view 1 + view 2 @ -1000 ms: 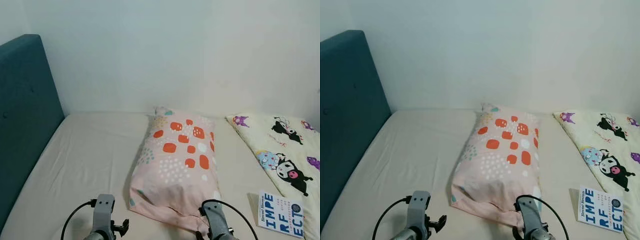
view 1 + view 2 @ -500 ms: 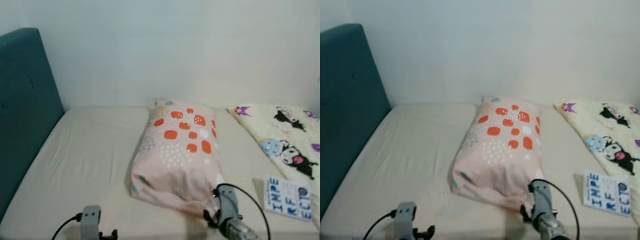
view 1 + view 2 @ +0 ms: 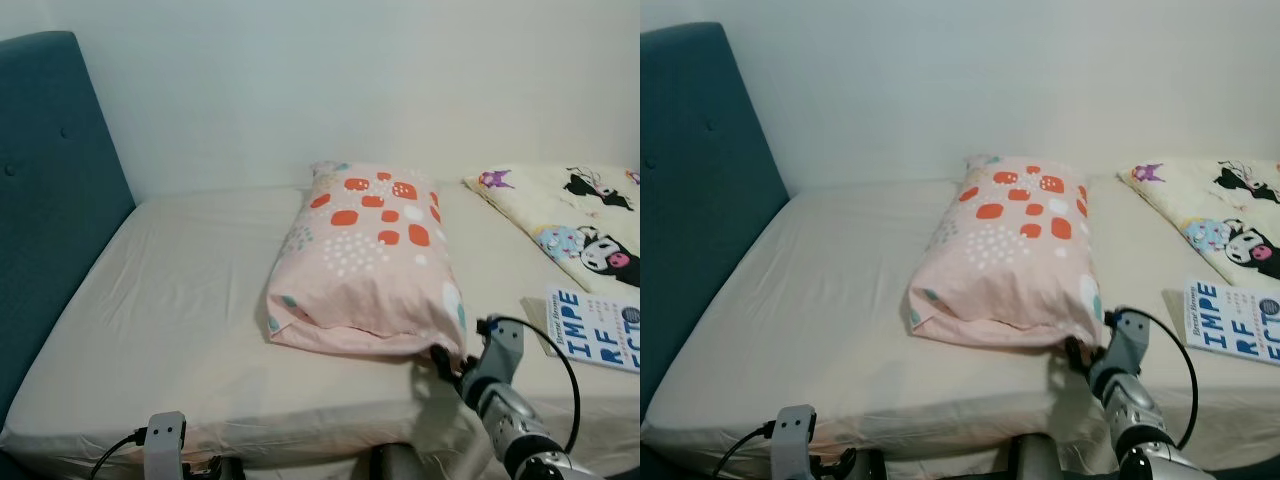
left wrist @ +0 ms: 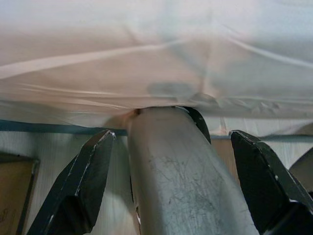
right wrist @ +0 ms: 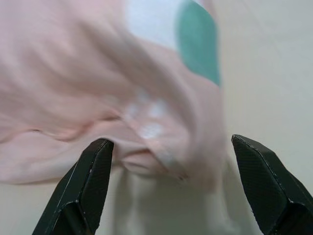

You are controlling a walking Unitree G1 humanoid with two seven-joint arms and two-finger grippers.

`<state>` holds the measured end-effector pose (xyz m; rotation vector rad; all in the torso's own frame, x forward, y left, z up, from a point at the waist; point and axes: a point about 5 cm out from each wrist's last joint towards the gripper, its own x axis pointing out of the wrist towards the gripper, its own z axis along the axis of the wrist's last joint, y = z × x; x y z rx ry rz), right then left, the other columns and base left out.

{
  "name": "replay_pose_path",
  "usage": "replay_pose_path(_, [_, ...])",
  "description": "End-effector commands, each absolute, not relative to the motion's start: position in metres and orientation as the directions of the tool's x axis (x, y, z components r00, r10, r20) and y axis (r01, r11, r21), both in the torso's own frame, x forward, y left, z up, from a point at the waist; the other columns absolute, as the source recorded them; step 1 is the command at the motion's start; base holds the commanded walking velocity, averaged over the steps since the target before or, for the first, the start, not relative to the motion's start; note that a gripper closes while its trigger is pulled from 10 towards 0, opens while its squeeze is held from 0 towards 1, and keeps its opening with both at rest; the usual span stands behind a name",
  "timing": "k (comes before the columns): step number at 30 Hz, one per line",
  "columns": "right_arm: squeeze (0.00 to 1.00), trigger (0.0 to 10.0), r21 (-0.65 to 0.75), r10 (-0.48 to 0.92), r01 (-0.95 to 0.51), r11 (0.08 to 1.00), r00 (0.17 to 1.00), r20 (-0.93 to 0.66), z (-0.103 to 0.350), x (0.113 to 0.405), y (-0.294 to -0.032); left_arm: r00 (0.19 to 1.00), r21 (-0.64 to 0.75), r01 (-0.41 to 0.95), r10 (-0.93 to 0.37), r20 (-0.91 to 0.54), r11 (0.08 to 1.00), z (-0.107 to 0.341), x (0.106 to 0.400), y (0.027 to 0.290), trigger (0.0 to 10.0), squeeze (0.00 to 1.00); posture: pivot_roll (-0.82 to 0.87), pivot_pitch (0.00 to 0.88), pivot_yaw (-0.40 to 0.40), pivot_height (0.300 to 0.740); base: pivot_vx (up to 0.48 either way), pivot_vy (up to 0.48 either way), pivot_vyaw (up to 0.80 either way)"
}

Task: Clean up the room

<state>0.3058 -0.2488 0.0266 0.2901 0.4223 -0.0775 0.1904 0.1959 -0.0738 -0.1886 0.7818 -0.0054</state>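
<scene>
A pink pillow with orange and white spots lies lengthwise in the middle of the bed. My right gripper is open at the pillow's near right corner. In the right wrist view the pillow's corner lies between the spread fingers, and I cannot tell whether they touch it. My left gripper is open, low in front of the mattress edge, with a silver tube between its fingers. A blue-and-white book lies on the sheet to the right of the pillow.
A teal padded headboard rises along the bed's left side. A cream blanket with cartoon figures lies at the far right. A white wall stands behind the bed. Bare cream sheet stretches left of the pillow.
The camera has shifted, so the bed's near edge now shows. My right gripper has reached forward and right to the pillow's near corner. The left arm has sunk below the mattress edge.
</scene>
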Motion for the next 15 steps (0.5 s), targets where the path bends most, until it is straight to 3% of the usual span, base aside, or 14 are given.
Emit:
replay_pose_path(1, [0.0, 10.0, 0.28, 0.013, 0.094, 0.955, 0.934, -0.358, 0.037, 0.313, -0.247, 0.686, -0.173, -0.054, -0.089, -0.722, 0.983, -0.077, 0.184, 0.197, 10.0, 0.0, -0.04, 0.013, -0.041, 0.528, 0.0, 0.0, 0.0])
replay_pose_path(8, [0.0, 10.0, 0.371, 0.143, -0.06, 0.927, 0.969, -0.2, 0.056, 0.324, -0.241, 0.707, -0.178, -0.021, -0.111, -0.698, 0.984, -0.073, 0.192, 0.197, 10.0, 0.0, -0.04, 0.03, -0.027, 0.528, 0.0, 0.0, 0.0])
replay_pose_path(9, [0.0, 10.0, 0.425, 0.122, -0.069, 0.903, 0.988, -0.099, 0.07, 0.327, -0.251, 0.709, -0.181, -0.002, -0.126, -0.694, 0.984, -0.073, 0.191, 0.196, 10.0, 0.0, -0.04, 0.047, -0.016, 0.528, 0.0, 0.0, 0.0])
replay_pose_path(15, [0.0, 10.0, 0.481, -0.022, 0.037, 0.876, 0.999, -0.035, 0.081, 0.324, -0.28, 0.712, -0.183, 0.019, -0.142, -0.688, 0.983, -0.073, 0.189, 0.197, 10.0, 0.0, -0.03, 0.078, 0.0, 0.528, 0.0, 0.0, 0.0])
